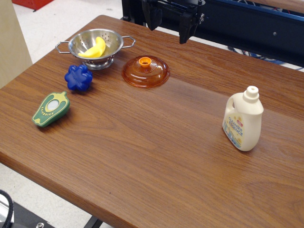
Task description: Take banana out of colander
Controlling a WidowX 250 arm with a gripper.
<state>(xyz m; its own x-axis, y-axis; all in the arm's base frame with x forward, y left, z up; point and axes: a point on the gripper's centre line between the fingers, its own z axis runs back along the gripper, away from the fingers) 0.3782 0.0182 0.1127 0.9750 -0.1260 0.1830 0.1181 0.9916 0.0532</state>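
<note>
The yellow banana (95, 49) lies inside the steel colander (112, 41), which stands at the far left of the wooden table. My gripper (169, 26) hangs at the top centre, above the table's far edge and well to the right of the colander. Its two black fingers are spread apart and hold nothing.
An orange translucent domed lid (146, 72) lies right of the colander. A blue knobbly toy (79, 77) sits just in front of the colander. A green-and-yellow avocado-half toy (51, 109) lies near the left edge. A cream detergent bottle (243, 119) stands at the right.
</note>
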